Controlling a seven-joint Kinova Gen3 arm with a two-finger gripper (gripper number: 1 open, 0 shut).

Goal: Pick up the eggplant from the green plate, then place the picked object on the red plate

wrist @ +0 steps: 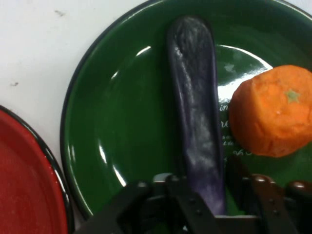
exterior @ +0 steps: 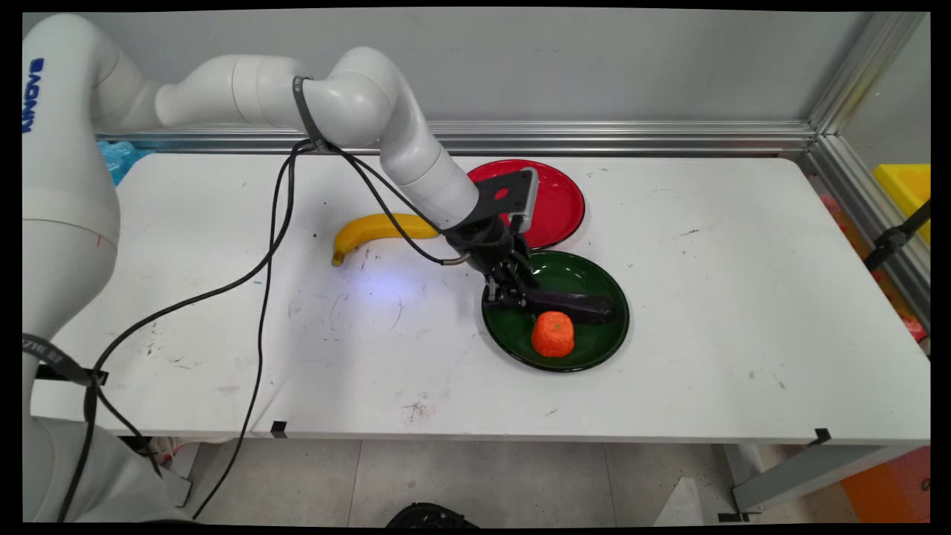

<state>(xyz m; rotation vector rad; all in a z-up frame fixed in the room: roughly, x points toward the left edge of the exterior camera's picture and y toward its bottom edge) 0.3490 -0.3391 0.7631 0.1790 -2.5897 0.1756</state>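
gripper point(exterior: 509, 291) low over the left side of the green plate point(exterior: 594, 279), its fingers set either side of the near end of a dark purple eggplant point(exterior: 576, 303); jaws clamped on that end, as the hand view shows. eggplant lies flat across the plate. orange tangerine point(exterior: 553, 334) sits on the same plate, just beside the eggplant. red plate point(exterior: 557, 200) behind, touching the green one. banana point(exterior: 371, 230) on the white table point(exterior: 743, 297), to the left.

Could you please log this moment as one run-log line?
tool: shut on eggplant | eggplant: in green plate, beside orange | nearby: red plate, banana
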